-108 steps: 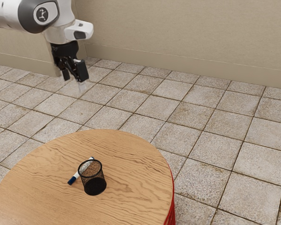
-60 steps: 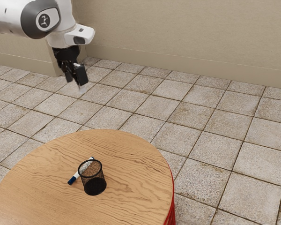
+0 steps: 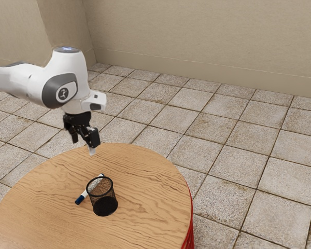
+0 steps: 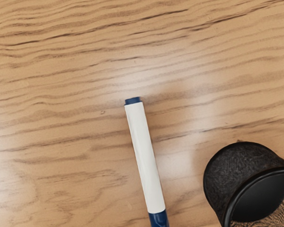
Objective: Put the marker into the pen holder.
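Exterior view: the white arm (image 3: 59,91) comes in from the exterior view's left, and its black claw (image 3: 84,146) hangs in the air over the round wooden counter (image 3: 150,181), pointing downward. The two fingers stand well apart with an open gap between them, and the claw has hold of nothing. On the counter the marker (image 3: 85,194) lies flat, outside the pen holder (image 3: 104,201) and partly behind it, so that a stretch of its white body is seen through the black mesh. Its blue cap (image 3: 80,199) sticks out toward the exterior view's left, past the side of the holder. The pen holder stands upright, its round rim (image 3: 87,188) facing up. The counter has a red side (image 3: 191,228) below its wooden top. Around it spreads a floor (image 3: 197,124) of square speckled tiles, which meets a plain beige wall (image 3: 207,36).

Wrist view: the marker lies on the wood grain of the counter, white along its body, with a small blue tip (image 4: 133,100) at one end and part of the blue cap at the other. The pen holder is near it, on one side, with bare wood between the two, so they are apart here. The holder's dark mesh wall, its curved rim and some of its inside are in sight.
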Motion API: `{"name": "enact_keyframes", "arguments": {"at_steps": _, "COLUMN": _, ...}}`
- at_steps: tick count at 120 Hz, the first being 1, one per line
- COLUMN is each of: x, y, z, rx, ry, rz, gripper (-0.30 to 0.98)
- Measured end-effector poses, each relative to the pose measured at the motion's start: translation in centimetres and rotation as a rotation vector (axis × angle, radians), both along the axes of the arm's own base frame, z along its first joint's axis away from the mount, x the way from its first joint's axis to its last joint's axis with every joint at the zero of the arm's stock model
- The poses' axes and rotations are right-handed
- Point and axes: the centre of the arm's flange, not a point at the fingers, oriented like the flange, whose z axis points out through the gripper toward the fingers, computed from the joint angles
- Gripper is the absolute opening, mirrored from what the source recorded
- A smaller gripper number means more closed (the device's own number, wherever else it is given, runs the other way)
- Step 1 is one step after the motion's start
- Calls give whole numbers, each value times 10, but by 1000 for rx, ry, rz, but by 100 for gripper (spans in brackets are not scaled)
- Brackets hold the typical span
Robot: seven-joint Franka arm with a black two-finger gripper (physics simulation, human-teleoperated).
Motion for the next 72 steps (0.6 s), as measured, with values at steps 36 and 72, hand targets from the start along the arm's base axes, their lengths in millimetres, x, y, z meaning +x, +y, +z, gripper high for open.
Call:
{"name": "enact_keyframes", "arguments": {"at_steps": 36, "x": 7, "y": 9, "z": -81, "rx": -62, "ry": -54, "rz": 163, "gripper": 68}}
{"name": "enact_keyframes", "arguments": {"at_steps": 72, "x": 20, "y": 10, "z": -140, "rx": -62, "ry": -40, "rz": 243, "gripper": 44}}
